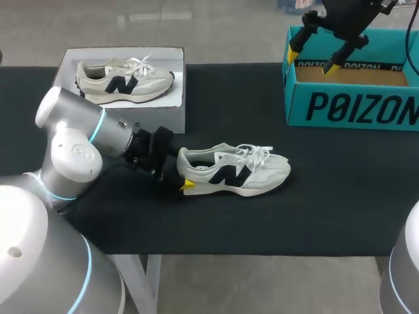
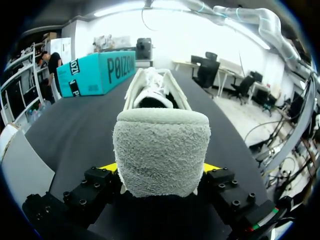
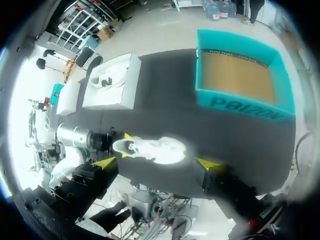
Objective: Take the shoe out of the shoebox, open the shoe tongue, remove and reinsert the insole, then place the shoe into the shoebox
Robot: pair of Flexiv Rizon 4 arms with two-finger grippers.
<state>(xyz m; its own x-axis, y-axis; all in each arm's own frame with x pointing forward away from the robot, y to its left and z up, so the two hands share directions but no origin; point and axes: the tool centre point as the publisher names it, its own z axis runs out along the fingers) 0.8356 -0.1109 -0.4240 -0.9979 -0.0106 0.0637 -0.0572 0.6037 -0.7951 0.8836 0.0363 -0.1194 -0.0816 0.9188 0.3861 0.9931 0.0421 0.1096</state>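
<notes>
My left gripper [image 2: 161,169] is closest. Its two yellow tips press the fuzzy heel of a white and grey running shoe with a dark side mark [image 1: 232,171], one tip on each side, so it is holding the shoe by the back. I think it holds there to stop the shoe sliding and to leave the top free to work on. The shoe stands on its sole on the black table [image 1: 327,216], with its toe pointing away from the gripper and its laces up. It is out of the box, so the first step looks done. I cannot tell if the tongue is open or where the insole is.

Farther back on the left, a second shoe of the same kind [image 1: 124,78] sits in a shallow white tray [image 1: 167,118], well apart from the work.

Farthest away stands the teal cardboard shoebox [image 1: 353,104]. Its top is open and its brown floor shows, ready for the shoe to go in. My right gripper [image 1: 311,62] hangs high by the end of the box nearest the shoe, with its fingers spread wide and nothing in them. It may be waiting there, out of the way, until the tongue needs a second helper.
</notes>
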